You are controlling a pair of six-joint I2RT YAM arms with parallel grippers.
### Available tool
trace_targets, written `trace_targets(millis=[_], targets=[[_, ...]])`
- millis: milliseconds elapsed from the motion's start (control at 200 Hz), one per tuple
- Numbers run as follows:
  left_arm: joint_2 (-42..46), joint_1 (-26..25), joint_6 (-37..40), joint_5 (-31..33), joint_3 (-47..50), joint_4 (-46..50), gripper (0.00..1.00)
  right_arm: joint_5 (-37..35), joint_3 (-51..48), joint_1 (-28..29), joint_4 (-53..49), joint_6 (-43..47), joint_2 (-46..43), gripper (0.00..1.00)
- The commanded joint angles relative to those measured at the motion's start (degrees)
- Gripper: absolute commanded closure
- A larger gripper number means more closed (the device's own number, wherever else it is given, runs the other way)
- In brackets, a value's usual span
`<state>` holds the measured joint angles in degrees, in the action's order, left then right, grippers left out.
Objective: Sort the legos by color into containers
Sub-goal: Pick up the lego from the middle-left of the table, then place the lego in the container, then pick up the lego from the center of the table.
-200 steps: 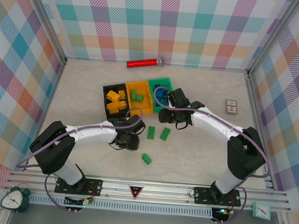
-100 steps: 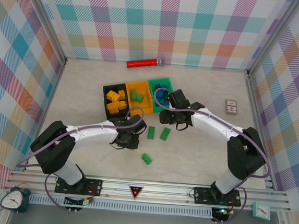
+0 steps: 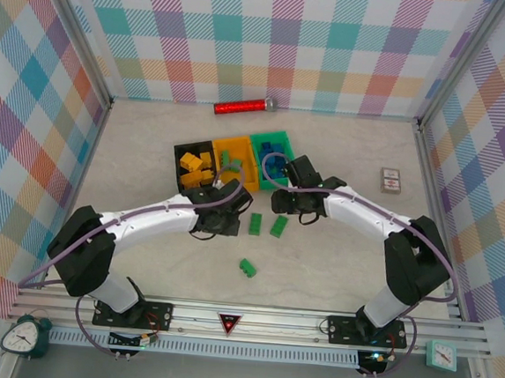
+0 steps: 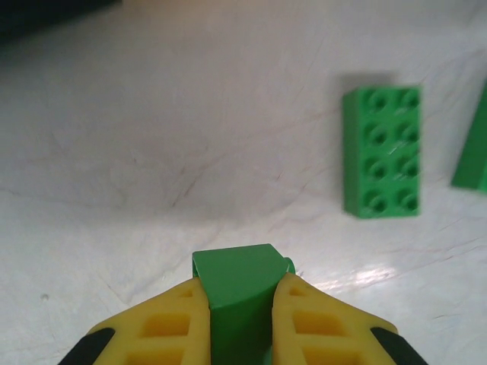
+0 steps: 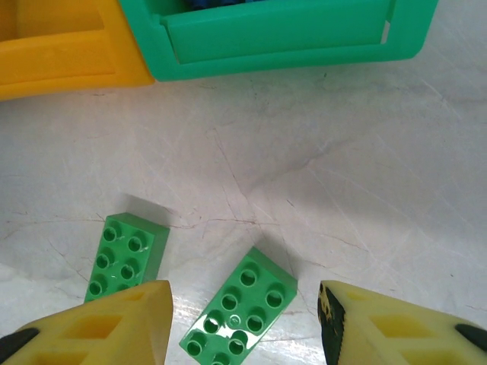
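- Left claw is clamped on a green brick, just short of the orange bin.
- I should carry it fully over that bin, where greens lie, before releasing.
- Right claw hangs apart over two loose green bricks on the bench.

Two legos lie before the containers, a third seemingly alone, nearer.

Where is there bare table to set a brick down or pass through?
Bare: left of the black bin toward the wall; between the green bin and white card box. Crowded: before the bins, around the left pincer with its green brick, right pincer and two loose green bricks.
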<state>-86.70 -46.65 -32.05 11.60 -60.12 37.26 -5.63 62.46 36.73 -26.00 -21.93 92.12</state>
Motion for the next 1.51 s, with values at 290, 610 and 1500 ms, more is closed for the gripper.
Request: trace_targets(millis=[290, 610, 1500], targets=[[-12.29, 9.33, 7.28, 4.31, -24.28, 8.11, 0.87, -2.07, -6.38, 0.23, -0.50, -2.05, -7.22, 0.46], [-24.01, 14.13, 12.01, 4.65, -41.28, 11.75, 0.42, -1.76, -10.70, 0.23, -0.97, -3.64, -11.41, 0.46], [7.77, 11.73, 3.63, -14.76, 4.39, -10.93, 0.31, 5.10, -9.20, 0.83, 2.83, -6.51, -2.76, 0.45]])
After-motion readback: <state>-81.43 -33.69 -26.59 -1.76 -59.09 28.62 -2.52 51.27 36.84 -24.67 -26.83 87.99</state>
